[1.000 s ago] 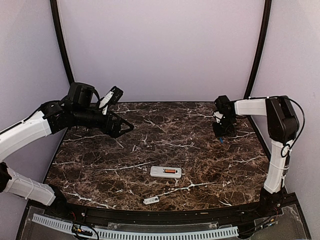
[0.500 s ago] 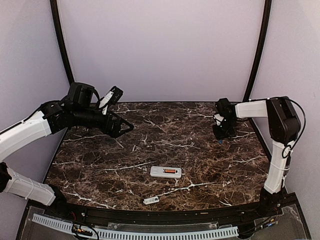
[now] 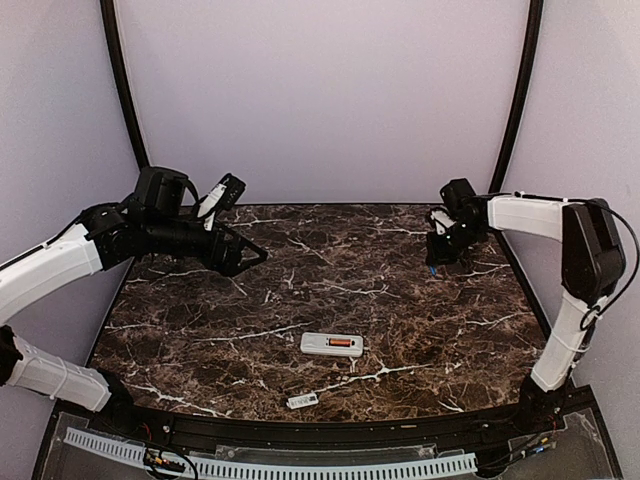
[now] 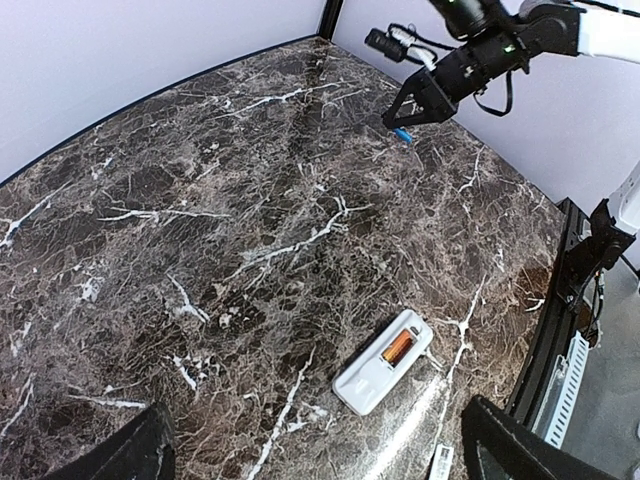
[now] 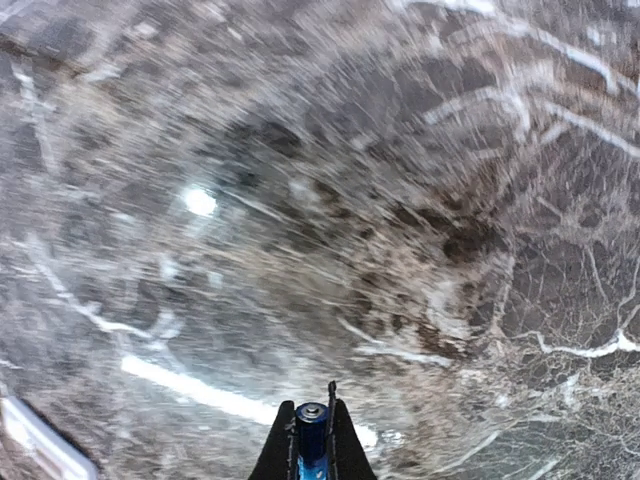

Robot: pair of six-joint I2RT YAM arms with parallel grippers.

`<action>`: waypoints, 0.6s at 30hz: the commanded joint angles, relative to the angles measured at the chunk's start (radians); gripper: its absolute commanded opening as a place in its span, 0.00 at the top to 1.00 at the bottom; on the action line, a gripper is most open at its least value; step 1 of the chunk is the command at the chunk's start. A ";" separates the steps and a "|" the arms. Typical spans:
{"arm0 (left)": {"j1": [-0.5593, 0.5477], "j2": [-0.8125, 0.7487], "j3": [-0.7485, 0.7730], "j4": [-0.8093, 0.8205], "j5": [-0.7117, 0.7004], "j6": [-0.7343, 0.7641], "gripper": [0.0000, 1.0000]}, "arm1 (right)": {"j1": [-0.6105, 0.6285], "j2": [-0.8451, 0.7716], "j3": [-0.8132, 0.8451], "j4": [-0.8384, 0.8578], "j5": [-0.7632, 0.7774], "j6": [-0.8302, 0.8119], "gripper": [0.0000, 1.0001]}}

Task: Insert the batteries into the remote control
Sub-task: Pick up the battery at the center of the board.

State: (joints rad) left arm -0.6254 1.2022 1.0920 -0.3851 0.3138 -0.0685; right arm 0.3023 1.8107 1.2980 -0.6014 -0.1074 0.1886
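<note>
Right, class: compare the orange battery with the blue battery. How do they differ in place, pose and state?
The orange battery lies flat inside the remote control on the table. The blue battery is held above the table, clamped in the right gripper.
The orange battery is seated and untouched; the blue battery is not yet loaded.
Colour differs too: orange against blue.
Both are small thin cylinders.

My table (image 3: 300, 280) was a dark brown marble slab veined with white. The remote control (image 3: 332, 344) lay flat on it toward the near edge, roughly midway across, its long side running left to right, with an orange-red battery (image 3: 343, 344) seated in its open back. A small white cover (image 3: 302, 400) lay nearer me, close to the front edge and apart from the remote.
</note>
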 commanded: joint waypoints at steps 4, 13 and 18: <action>0.005 -0.063 -0.077 0.240 0.063 -0.099 0.02 | 0.230 -0.286 0.092 0.340 -0.210 0.188 1.00; -0.033 -0.055 -0.093 0.619 0.145 -0.196 0.13 | 0.510 -0.323 0.112 0.838 -0.203 0.261 1.00; -0.107 -0.001 -0.024 0.658 0.111 -0.145 0.17 | 0.608 -0.319 0.111 0.931 -0.152 0.226 1.00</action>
State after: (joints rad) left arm -0.6914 1.1683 1.0145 0.1680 0.4221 -0.2337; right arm 0.8520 1.4837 1.4158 0.1593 -0.2955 0.4225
